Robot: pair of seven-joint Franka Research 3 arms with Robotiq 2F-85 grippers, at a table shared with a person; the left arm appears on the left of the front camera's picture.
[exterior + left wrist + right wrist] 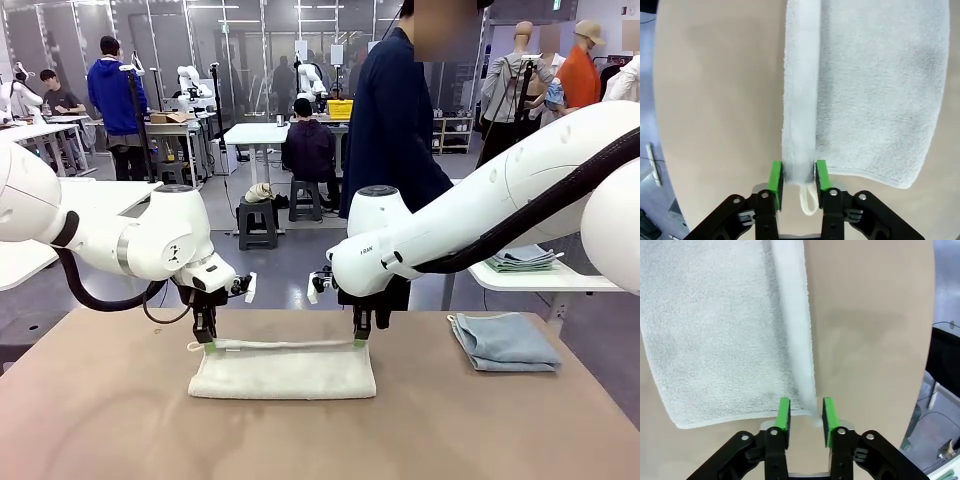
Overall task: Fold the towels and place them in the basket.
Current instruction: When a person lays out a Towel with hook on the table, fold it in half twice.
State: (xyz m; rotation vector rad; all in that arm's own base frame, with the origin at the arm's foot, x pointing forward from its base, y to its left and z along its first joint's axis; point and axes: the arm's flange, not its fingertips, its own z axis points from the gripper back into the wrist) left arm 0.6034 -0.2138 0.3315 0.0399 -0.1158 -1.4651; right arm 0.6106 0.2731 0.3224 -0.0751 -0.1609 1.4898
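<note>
Towels lie on the brown table (100, 420) in front of you, two of them. The cream-white towel (283, 372) is in the middle, folded into a long flat shape. Its far long edge is bunched into a thick roll that runs from one gripper to the other.

Your left gripper (206, 343) points down at the left end of that roll. In the left wrist view its green pads (775, 176) stand apart. The thick edge sits between them and fills the gap. It does not look squashed there, so the pads are not biting it. A small loop (809, 201) hangs from that corner, between the two fingers.

Your right gripper (360, 338) points down at the right end of the same roll. In the right wrist view its pads also stand apart. The towel's corner sits just between the pad tips and is not pinched.

The blue-grey towel (505, 342) lies by itself near the right side of the table, well apart from the cream one and from both grippers.

A person (395, 130) in dark blue stands across the table. A pile of folded cloths (522, 260) rests on a white side table (560, 282) to the right.
</note>
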